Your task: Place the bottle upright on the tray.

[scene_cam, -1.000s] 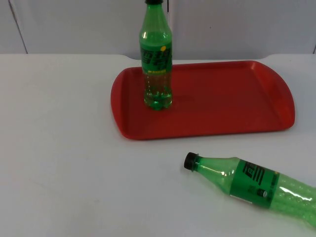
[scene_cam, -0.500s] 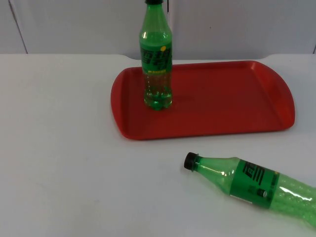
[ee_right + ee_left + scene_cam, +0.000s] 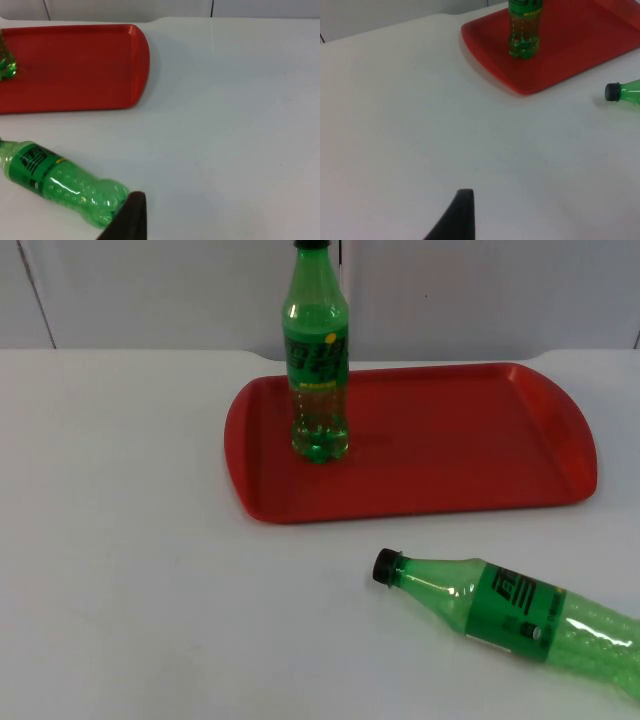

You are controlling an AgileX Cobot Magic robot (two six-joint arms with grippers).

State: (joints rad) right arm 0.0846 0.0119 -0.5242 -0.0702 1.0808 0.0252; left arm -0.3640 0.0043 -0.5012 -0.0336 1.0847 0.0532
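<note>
Red tray [image 3: 480, 450] on white table [image 3: 120, 540]; grey wall [image 3: 150, 290] behind.

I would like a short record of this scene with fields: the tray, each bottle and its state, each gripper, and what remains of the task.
tray: red tray on the white table, near the grey partition wall
standing bottle: green bottle upright on the tray's left part
lying bottle: second green bottle on its side on the table, in front of the tray, black cap pointing left
left gripper: one fingertip above bare table, holds nothing
right gripper: one fingertip beside the lying bottle's base
remaining: the lying bottle is not yet on the tray
</note>
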